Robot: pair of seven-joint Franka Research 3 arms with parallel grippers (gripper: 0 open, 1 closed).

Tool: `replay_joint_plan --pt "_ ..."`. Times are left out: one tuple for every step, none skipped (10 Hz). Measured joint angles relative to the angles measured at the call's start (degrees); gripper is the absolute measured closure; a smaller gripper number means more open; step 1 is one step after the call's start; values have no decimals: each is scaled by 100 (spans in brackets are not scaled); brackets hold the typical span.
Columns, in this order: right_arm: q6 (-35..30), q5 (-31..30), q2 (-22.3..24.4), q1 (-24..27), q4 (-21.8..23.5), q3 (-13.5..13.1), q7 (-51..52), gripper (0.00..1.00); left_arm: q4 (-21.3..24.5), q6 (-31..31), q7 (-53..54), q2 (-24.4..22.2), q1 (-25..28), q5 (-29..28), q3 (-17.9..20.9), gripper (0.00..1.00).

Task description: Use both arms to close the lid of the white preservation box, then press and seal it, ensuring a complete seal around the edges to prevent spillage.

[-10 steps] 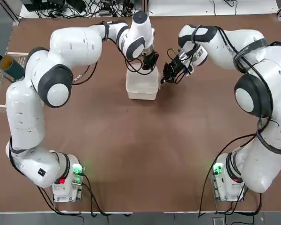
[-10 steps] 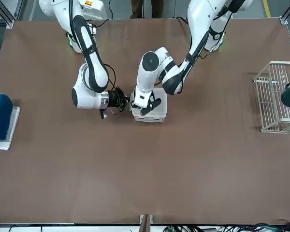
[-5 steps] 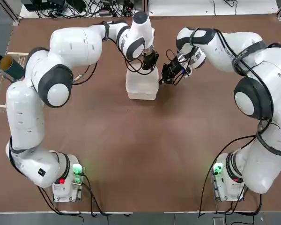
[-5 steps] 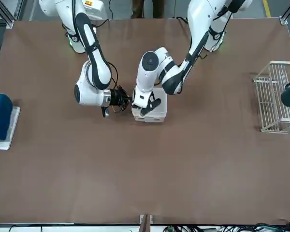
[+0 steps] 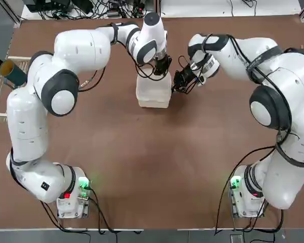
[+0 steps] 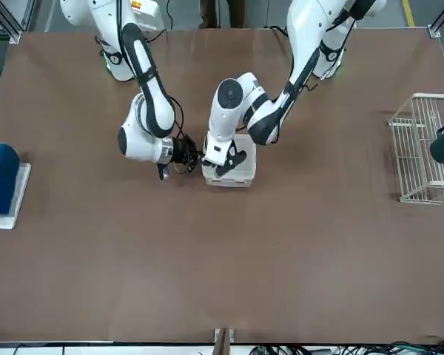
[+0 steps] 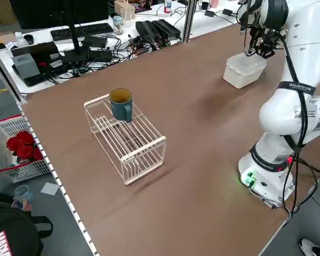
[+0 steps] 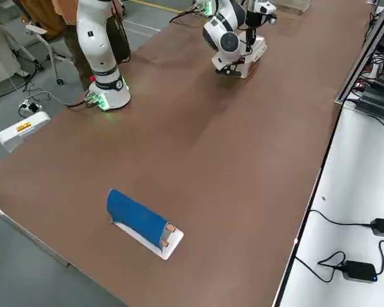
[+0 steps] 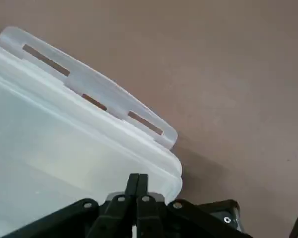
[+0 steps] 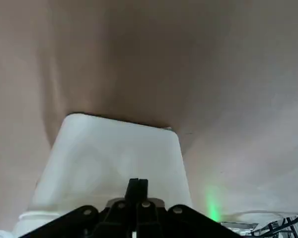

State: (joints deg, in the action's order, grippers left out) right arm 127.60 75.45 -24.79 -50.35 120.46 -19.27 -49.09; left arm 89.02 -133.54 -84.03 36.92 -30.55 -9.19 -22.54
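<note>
Both tools at the closed white box

The box (image 5: 153,93) sits mid-table (image 5: 142,162) with its lid (image 9: 64,144) down. The left tool (image 5: 162,67), fingers clenched together, bears on the lid's far edge. The right tool (image 5: 178,83), also clenched and holding nothing, is at the box's right side.

The box (image 5: 153,94) is a small squarish container of translucent white plastic with rounded corners. It stands upright on the brown table, at the far middle, between the two arms' ends. Its lid (image 9: 54,148), of the same milky plastic, lies down flat on it. A slotted latch tab (image 9: 92,101) sticks out from one lid edge.
</note>
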Motion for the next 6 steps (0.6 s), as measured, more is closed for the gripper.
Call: replay_joint_plan --pt "0 2 0 0 0 -1 0 97 -2 0 0 1 1 0 0 99" --pt "-3 6 0 0 -3 -4 0 97 -7 0 0 2 5 0 1 99" --pt "-35 7 -1 1 -8 -18 0 97 -12 0 -1 4 8 0 2 99" --pt "-131 -5 -17 -5 -35 -71 1 97 -28 35 -2 5 26 0 2 99" --pt "-348 -182 -36 -16 -132 -225 21 96 -62 185 -1 -4 77 -10 6 99" --pt "-691 -573 -29 -20 -316 -514 19 95 -87 487 13 -51 174 -36 7 99"
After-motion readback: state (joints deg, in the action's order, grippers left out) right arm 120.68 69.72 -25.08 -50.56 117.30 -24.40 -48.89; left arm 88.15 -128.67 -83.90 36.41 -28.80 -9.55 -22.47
